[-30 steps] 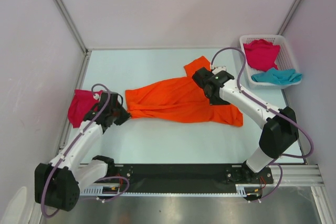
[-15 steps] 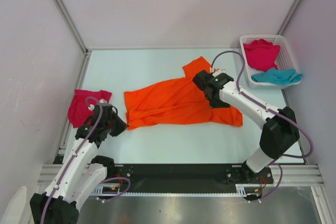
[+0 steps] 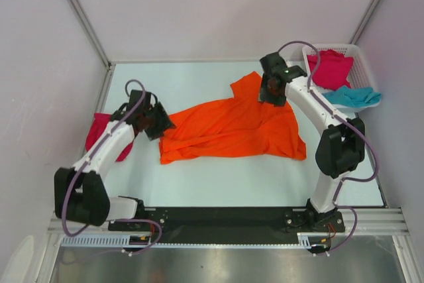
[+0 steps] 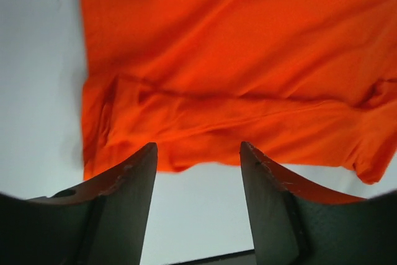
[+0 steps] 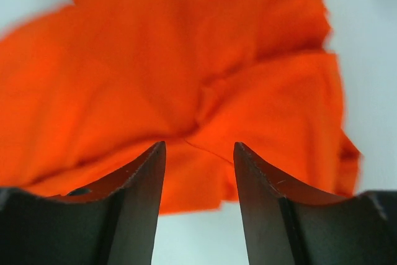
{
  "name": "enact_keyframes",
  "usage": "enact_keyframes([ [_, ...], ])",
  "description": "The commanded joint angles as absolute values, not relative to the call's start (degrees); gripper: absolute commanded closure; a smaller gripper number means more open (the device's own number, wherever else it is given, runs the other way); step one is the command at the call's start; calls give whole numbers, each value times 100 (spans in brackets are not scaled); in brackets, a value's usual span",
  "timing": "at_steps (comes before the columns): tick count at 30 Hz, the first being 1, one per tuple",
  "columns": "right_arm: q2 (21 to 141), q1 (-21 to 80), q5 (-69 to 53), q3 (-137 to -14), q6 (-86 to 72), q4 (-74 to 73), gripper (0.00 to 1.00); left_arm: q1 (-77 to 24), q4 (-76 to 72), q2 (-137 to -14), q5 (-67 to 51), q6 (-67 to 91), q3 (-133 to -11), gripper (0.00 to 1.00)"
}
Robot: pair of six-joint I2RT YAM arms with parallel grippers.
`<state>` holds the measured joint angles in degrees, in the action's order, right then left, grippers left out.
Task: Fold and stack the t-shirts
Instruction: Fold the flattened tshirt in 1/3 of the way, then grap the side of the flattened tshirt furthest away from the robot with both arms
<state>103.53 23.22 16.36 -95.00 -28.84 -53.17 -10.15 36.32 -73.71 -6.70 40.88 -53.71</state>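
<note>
An orange t-shirt (image 3: 232, 127) lies spread and creased across the middle of the table, one sleeve pointing to the far side. My left gripper (image 3: 162, 124) hovers at its left edge, open and holding nothing; in the left wrist view the orange t-shirt (image 4: 248, 60) lies just beyond the left gripper (image 4: 198, 150). My right gripper (image 3: 270, 94) stands open over the far sleeve. In the right wrist view the orange t-shirt (image 5: 155, 60) shows past the empty right gripper (image 5: 198, 147). A folded magenta t-shirt (image 3: 98, 130) lies at the left, partly behind my left arm.
A white lattice basket (image 3: 356, 49) stands at the far right corner with a magenta t-shirt (image 3: 329, 67) and a teal t-shirt (image 3: 351, 96) in it. Metal frame posts and white walls close in the left, right and far sides.
My left gripper opened, released the shirt's left edge and swung toward the far side. My right gripper moved off the shirt's middle up to the far sleeve. The shirt lies about as wide as before.
</note>
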Motion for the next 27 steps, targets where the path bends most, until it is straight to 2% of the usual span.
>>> enact_keyframes([
  [1,10661,1382,-971,-9879,-2873,-3889,46,-756,3270,-8102,-1237,3296,-6396,32],
  [3,10933,943,-1710,-9870,-3233,-3465,44,-520,3226,-8479,-1475,3313,-6652,31],
  [6,11538,669,-1863,-10429,-3261,-3331,43,-274,3199,-8840,-1862,3296,-6838,29],
  [17,13798,404,-1591,-12918,-2874,-4350,43,-141,3357,-8895,-2021,3138,-6979,25],
  [27,14818,211,-1380,-13790,-2953,-4298,43,-132,3568,-8517,-1908,2813,-6741,24],
])
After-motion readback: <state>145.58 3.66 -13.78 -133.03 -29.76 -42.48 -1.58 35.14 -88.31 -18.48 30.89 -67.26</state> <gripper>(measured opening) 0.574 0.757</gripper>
